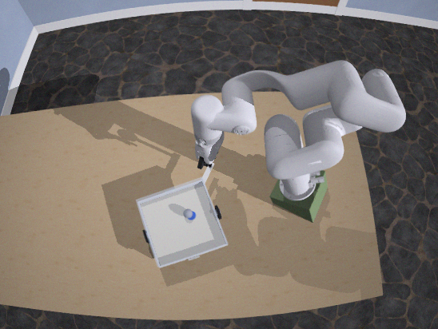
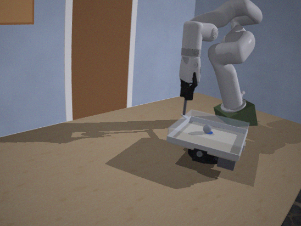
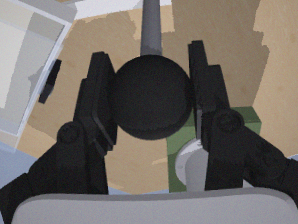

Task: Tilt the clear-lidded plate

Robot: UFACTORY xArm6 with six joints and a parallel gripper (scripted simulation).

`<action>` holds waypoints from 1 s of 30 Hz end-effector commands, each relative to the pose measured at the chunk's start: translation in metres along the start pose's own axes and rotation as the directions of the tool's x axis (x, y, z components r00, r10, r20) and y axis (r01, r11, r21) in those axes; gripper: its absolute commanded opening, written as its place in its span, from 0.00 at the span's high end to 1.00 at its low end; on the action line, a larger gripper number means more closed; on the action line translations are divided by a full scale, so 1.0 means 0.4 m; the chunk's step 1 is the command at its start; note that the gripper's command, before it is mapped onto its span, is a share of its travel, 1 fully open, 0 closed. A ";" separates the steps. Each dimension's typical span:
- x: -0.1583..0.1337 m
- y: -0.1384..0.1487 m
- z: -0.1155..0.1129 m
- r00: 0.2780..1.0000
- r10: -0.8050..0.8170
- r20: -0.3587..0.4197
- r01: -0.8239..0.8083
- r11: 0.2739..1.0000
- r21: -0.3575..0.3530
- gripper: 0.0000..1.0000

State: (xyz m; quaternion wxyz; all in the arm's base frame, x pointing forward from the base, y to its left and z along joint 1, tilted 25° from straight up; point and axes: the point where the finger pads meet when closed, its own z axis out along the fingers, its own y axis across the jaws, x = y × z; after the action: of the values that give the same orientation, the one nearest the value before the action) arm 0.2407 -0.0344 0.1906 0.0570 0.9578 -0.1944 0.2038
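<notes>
Steel ball sits inside the plate, partly covering the blue spot just beside it, a little toward the plate's far right wall. Plate rests on a dark pivot near the counter middle, closer to the right edge. Gripper hangs over the plate's far corner, jaws clamped on a black knob topping a grey rod that rises from that corner.
</notes>
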 end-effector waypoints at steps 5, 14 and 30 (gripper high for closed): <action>0.008 0.000 0.000 1.000 0.001 -0.003 -0.001 1.000 0.003 1.00; 0.008 0.001 0.002 1.000 0.001 -0.003 -0.001 1.000 0.003 1.00; 0.003 -0.002 -0.004 1.000 0.001 -0.003 -0.001 1.000 0.003 1.00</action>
State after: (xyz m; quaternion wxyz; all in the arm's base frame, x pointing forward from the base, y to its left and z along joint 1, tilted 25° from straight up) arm 0.2407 -0.0345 0.1905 0.0569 0.9579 -0.1944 0.2036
